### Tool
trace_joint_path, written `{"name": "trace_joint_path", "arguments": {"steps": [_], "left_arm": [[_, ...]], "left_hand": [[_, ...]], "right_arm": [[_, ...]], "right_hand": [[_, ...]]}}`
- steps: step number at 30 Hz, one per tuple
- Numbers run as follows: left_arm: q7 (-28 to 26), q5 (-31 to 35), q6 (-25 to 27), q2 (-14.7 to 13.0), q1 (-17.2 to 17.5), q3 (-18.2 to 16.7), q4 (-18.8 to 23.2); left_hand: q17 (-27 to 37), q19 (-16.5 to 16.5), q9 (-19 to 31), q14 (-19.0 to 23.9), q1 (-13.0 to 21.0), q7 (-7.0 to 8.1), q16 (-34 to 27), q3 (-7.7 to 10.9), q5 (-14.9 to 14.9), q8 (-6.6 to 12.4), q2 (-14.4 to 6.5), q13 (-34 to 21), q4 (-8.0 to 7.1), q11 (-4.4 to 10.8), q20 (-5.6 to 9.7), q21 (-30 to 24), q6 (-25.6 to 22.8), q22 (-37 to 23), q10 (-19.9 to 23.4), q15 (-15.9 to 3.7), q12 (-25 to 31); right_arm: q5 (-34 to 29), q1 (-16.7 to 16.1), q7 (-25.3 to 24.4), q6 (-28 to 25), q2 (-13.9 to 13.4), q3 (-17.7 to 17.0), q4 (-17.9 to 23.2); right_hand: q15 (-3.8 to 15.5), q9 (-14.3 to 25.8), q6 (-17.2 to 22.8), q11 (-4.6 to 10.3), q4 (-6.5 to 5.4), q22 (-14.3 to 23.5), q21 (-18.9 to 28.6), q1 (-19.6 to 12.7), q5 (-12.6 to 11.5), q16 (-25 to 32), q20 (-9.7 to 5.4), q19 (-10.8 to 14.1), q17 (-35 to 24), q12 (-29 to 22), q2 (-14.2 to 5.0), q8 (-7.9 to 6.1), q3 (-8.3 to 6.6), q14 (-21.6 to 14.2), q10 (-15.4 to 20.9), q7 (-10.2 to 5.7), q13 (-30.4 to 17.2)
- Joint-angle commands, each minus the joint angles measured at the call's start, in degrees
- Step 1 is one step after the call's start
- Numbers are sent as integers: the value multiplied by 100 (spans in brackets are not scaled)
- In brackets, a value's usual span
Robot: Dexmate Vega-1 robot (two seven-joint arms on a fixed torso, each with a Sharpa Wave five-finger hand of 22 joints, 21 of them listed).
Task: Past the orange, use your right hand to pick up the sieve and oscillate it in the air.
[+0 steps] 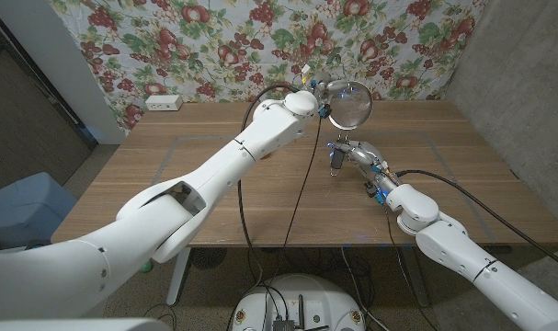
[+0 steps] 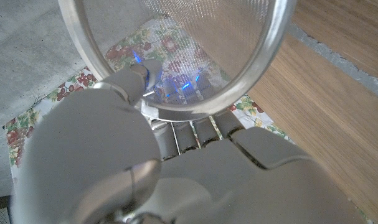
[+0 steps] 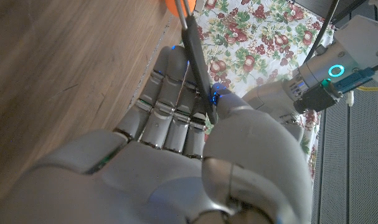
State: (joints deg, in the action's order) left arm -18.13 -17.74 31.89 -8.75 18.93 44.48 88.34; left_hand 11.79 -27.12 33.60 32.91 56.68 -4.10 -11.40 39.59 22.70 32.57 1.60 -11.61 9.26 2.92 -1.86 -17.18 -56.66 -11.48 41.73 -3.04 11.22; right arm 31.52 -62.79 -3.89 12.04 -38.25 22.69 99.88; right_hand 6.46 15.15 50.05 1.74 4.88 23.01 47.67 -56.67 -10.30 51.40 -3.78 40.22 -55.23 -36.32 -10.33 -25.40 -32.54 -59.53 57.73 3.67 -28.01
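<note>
The right hand (image 1: pixel 357 156) pinches the sieve's dark handle (image 3: pixel 195 56) between thumb and pressed-together fingers, likely so the long stem cannot twist once the shaking begins. The sieve (image 1: pixel 350 101) stands up beyond its fingertips, with its mesh bowl clear of the table (image 1: pixel 168 165), which suits oscillating it in the air. The orange (image 3: pixel 169 5) peeks out just past the handle's far end. The left hand (image 1: pixel 306 103) sits right beside the bowl with its fingers stretched under the rim; whether it touches or grips cannot be told.
</note>
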Motion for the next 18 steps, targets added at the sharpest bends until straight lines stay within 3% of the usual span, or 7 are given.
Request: {"name": "trace_joint_path", "arguments": {"steps": [1,6,10,13,18], "left_arm": [[233,162,313,-208,-207,220,81],[286,350,295,-314,-244,346,170],[278,568,216,-410,-233,455,272],[322,696,160,-477,-221,509,343],[470,835,86,-587,-206,551,435]], "left_hand": [[63,14,124,-50,-208,-9,-82,-328,-73,-101,-278,-39,-163,-2,-53,-2,106,-28,-125,-162,-18],[72,48,30,-105,-309,85,-99,-584,-134,-289,-316,-51,-92,0,-39,-8,476,-31,-346,-176,-47],[30,192,-180,-290,-393,172,-56,-923,-172,-797,-291,-60,30,-17,-51,25,1483,-27,-852,-148,-95],[-6,324,-392,-486,-441,135,-5,-1101,-178,-1235,-256,-62,49,-44,-60,68,2213,-21,-1146,-98,-89],[-34,511,-652,-756,-574,224,36,-1316,-210,-1711,-208,-57,16,-81,-100,140,2911,-13,-1629,-48,-96]], "right_arm": [[275,-19,230,22,-30,-74,-32],[504,-29,390,108,41,-107,-127],[584,-50,455,158,56,-124,-160],[640,-51,525,180,60,-126,-195],[736,-45,609,190,80,-126,-251]], "right_hand": [[635,9,82,288,-122,25,98,-100,-40,-9,-394,0,-17,-16,-58,-55,-199,-496,393,-6,-93],[630,85,169,307,-81,31,230,-117,-44,57,-407,-19,-178,-61,-49,-126,-196,-638,521,10,-209],[627,135,258,322,-57,31,317,-123,-42,86,-399,-8,-276,-85,-44,-185,-195,-694,583,54,-283],[625,164,252,338,-49,30,353,-120,-40,96,-404,-25,-327,-99,-39,-197,-191,-708,614,38,-324],[620,242,224,435,-42,27,441,-99,-41,106,-416,-82,-457,-146,-31,-222,-174,-716,687,12,-443]]}}
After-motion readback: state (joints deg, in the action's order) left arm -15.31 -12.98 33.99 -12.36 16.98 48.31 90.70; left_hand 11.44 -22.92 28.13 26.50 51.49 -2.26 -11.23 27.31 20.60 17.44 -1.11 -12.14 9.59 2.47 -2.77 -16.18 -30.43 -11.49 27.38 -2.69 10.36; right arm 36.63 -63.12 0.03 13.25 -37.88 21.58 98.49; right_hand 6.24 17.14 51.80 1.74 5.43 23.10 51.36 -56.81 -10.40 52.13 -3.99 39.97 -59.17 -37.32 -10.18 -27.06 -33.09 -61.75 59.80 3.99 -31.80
